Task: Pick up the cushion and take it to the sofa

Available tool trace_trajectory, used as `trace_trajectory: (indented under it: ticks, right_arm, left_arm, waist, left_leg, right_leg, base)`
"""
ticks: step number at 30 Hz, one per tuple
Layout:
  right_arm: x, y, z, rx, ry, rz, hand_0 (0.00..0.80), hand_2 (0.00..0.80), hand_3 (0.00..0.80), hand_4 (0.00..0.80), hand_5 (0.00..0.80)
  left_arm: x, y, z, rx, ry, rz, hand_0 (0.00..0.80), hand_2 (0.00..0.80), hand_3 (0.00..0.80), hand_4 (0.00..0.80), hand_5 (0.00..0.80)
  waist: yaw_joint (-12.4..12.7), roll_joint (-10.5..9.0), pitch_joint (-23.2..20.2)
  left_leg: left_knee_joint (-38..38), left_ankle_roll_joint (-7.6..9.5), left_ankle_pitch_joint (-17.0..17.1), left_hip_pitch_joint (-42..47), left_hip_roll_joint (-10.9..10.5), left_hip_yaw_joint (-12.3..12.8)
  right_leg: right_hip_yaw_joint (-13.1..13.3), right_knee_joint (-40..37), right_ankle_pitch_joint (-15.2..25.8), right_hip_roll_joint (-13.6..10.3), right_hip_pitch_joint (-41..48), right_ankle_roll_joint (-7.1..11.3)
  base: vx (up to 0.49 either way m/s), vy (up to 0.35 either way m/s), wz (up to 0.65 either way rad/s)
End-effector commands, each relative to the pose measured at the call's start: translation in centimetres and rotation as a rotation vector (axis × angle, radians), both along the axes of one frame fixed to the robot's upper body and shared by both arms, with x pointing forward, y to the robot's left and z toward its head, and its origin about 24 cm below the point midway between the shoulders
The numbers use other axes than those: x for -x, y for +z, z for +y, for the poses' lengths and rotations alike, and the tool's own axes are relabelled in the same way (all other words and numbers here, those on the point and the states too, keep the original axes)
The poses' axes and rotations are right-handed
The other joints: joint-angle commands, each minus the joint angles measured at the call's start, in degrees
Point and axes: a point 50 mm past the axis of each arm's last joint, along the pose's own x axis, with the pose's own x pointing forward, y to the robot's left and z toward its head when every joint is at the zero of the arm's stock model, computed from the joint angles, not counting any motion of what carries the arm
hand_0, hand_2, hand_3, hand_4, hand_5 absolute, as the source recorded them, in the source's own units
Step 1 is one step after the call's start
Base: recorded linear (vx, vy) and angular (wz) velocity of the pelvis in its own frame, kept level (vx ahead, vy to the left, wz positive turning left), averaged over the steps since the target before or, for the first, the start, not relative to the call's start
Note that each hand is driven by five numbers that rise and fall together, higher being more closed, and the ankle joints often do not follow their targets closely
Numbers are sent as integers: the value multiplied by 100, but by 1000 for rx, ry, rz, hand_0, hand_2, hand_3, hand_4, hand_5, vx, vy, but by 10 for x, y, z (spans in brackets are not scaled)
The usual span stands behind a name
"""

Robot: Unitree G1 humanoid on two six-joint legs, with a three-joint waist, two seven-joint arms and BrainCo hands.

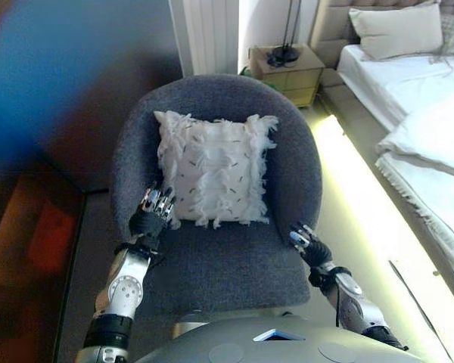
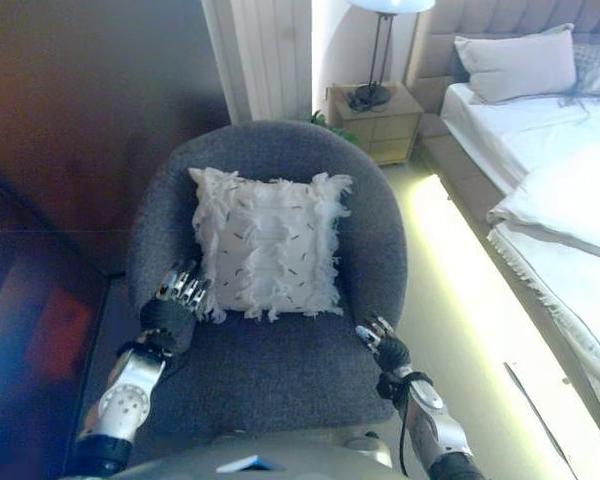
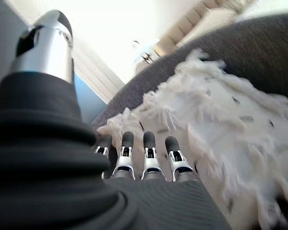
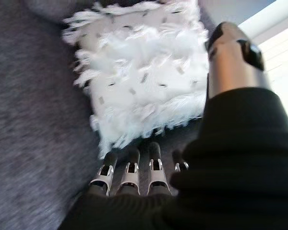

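Note:
A white fringed cushion (image 1: 214,169) leans against the back of a round grey armchair (image 1: 212,265). My left hand (image 1: 154,211) is at the cushion's lower left corner, fingers straight and open, tips close to the fringe (image 3: 134,120). Over the seat's right front edge, my right hand (image 1: 306,242) is open too and a short way off the cushion's lower right corner (image 4: 115,139). Neither hand holds anything.
A wooden bedside table (image 1: 287,72) with a lamp base stands behind the chair. A bed (image 1: 424,113) with white linen and a pillow runs along the right. A dark wall and cabinet (image 1: 38,227) close in on the left. Light floor lies between chair and bed.

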Motion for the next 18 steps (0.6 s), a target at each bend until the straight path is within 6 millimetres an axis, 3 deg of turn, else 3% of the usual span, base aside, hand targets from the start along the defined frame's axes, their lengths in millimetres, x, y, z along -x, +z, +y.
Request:
trace_trajectory:
  ticks: [1, 5, 10, 18]
  right_arm:
    - [-37, 40, -4, -73, -90, -252, 0, 0, 0, 0, 0]
    - [-39, 47, -11, -63, -95, -289, 0, 0, 0, 0, 0]
    - [-41, 48, -14, -59, -104, -298, 0, 0, 0, 0, 0]
    - [-40, 48, 0, -50, -28, -306, 0, 0, 0, 0, 0]
  left_arm:
    - [-17, 29, 6, -219, -97, -166, 0, 0, 0, 0, 0]
    - [-13, 27, 13, -369, -121, -136, 0, 0, 0, 0, 0]
    - [-17, 25, 13, -342, -95, -112, 0, 0, 0, 0, 0]
    - [-22, 28, 2, -306, -94, -132, 0, 0, 0, 0, 0]
  waist:
    - [115, -90, 334]
    - [110, -86, 353]
    - [82, -119, 311]
    - [61, -154, 306]
  left_leg:
    - [303, 294, -539, -23, -207, -14]
    - [292, 301, -553, -12, -204, 37]
    - [287, 309, -585, 32, -219, 63]
    - [350, 333, -637, 14, -243, 73]
  right_leg:
    - [-301, 305, -362, 170, -43, -76]
    - [-270, 317, -350, 155, -71, -44]
    - [-287, 300, -335, 127, -44, -18]
    - [-214, 310, -315, 110, -92, -7]
  base:
    - [-54, 37, 7]
    - [-31, 32, 1]
    - [0, 0, 0]
    - [-8, 2, 0]
